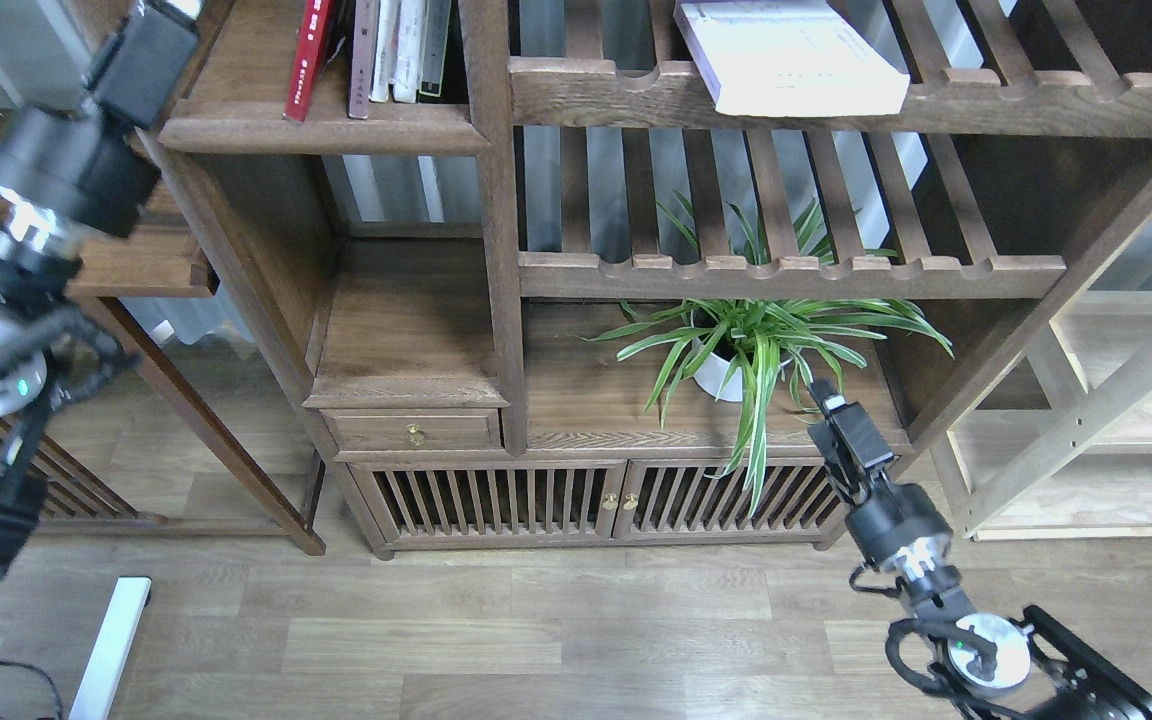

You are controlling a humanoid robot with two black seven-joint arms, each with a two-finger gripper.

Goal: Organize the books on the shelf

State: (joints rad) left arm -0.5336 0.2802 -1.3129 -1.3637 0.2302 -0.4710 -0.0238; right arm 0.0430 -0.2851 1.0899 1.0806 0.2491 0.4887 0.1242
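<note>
**Two books shelved, one left lying**

Up on the solid dark shelf [321, 128] at top left: red book [306, 60] leaning at the front of the row, maroon-brown book [360, 60] upright just beside it, then thin white and dark volumes [406, 50] further in. Looks like two of the three big books already in place.

Not yet shelved: thick white paperback [791, 55], lying flat on the slatted rack [836, 100] to the right of the post, one corner overhanging the scalloped front rail. Well apart from the row it probably belongs in.

Left claw [158, 40] raised high beside the left end of the dark shelf, near the red book but not touching anything visible; tips run off the top edge, so open or closed cannot be told. Nothing seen in its grasp.

Right claw [831, 405] low, in front of the potted plant [736, 350] (leaves brushing close, contact uncertain), pointing up toward the racks. Fingers seen narrow and end-on; spread cannot be told either. Empty as far as visible.

Likely remaining: fetching the paperback off the slats, carrying it left past the post, standing it with the others. Roughly two-thirds done, judged by how things lie.
</note>
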